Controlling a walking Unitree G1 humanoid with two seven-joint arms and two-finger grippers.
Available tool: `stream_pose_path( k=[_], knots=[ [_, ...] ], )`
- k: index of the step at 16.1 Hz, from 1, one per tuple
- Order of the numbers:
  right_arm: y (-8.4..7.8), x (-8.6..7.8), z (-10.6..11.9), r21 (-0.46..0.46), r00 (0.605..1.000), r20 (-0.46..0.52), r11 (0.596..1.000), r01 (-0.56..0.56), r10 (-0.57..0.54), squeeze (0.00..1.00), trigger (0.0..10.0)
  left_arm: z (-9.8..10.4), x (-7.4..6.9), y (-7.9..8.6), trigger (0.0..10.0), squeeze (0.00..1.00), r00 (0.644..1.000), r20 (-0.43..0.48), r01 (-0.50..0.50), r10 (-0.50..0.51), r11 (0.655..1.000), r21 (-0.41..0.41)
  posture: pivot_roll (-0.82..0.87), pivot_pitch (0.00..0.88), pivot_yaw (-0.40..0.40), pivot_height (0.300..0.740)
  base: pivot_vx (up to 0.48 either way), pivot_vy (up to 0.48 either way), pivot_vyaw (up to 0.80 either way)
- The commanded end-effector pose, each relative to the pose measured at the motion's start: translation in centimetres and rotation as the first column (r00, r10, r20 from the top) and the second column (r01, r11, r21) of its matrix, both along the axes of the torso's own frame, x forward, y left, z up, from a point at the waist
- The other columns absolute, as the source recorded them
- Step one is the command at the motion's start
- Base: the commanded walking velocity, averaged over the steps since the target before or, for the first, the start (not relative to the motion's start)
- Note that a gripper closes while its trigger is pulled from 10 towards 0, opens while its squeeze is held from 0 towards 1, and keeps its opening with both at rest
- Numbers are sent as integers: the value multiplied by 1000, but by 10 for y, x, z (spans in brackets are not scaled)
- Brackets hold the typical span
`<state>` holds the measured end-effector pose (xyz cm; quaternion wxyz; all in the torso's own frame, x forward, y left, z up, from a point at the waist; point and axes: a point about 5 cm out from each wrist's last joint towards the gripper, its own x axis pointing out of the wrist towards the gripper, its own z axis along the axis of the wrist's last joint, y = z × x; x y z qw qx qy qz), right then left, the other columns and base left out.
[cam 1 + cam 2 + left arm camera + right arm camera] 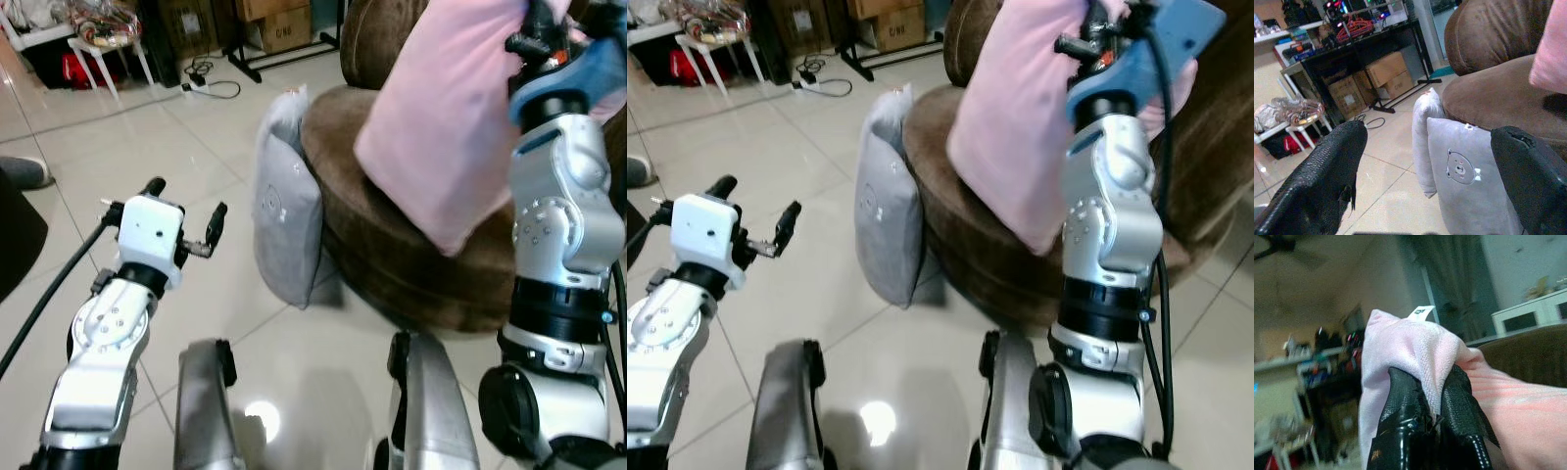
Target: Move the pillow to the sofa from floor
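My right gripper (1432,394) is shut on the top corner of a pink pillow (446,117), which hangs over the seat of the round brown sofa (392,255) with its lower corner near the cushion. A grey pillow (286,211) with a small bear print stands upright on the floor, leaning against the sofa's left side. My left gripper (184,211) is open and holds nothing, low over the tiles to the left of the grey pillow; its fingers (1327,171) frame that pillow (1469,186) in the left wrist view.
Pale glossy floor tiles (147,147) spread ahead and left. At the back stand cardboard boxes (279,29), a black rack, a power strip with cable (201,86) and a white stool (108,49). A shoe (24,171) lies at the far left.
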<state>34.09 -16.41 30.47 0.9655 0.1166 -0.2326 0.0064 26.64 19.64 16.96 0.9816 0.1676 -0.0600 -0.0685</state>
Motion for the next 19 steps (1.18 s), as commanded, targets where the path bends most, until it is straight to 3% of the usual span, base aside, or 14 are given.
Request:
stream_pose_path(
  k=[1, 2, 3, 5, 7, 10, 12, 14, 19],
  knots=[
    [15, 0, -6, -40, 999, -15, 998, -47, 46, 0, 10000, 2, -1, -2, 10000, 0, 1000, 1, -4, 4, 1000, 13, -130, 0, -19, 497, 0, 0, 0],
    [20, 3, -20, -50, 997, -56, 997, -50, 47, 0, 10000, 2, -1, -3, 10000, 0, 1000, 2, -5, 5, 1000, 15, -124, 0, -23, 507, 0, 0, 0],
    [32, 6, -48, -109, 987, -152, 992, -67, 50, 0, 10000, 2, -3, -1, 10000, 0, 1000, 0, -21, 21, 1000, 24, -94, 0, -41, 517, 0, 0, 0],
    [47, 7, -96, -141, 934, -354, 984, -104, 48, 0, 10000, 0, -7, 4, 10000, 0, 999, -14, -45, 45, 999, 23, -86, 0, -40, 537, 0, 0, 0],
    [53, 4, -119, -130, 891, -450, 983, -132, 60, 0, 10000, -4, -8, 7, 10000, 0, 997, -42, -60, 61, 998, 19, -105, 0, -17, 551, 0, 0, 0],
    [50, -2, -129, -112, 880, -471, 986, -124, 57, 0, 10000, -14, -6, 9, 10000, 0, 993, -99, -66, 66, 998, 5, -133, 0, -1, 581, 0, 0, 0],
    [39, -7, -134, -87, 871, -491, 992, -93, 39, 0, 10000, -19, -5, 7, 10000, 0, 986, -147, -83, 75, 995, -52, -138, 0, -5, 601, 0, 0, 0],
    [31, -15, -138, -92, 871, -491, 992, -89, 33, 0, 10000, -20, -8, 5, 10000, 0, 988, -120, -92, 92, 996, 8, -129, 0, -11, 625, 0, 0, 0],
    [30, -26, -140, -43, 875, -477, 992, -118, 83, 0, 10000, -14, -8, 4, 10000, 0, 993, -78, -87, 88, 996, 19, -122, 0, -11, 674, 0, 0, 0]
  ],
)
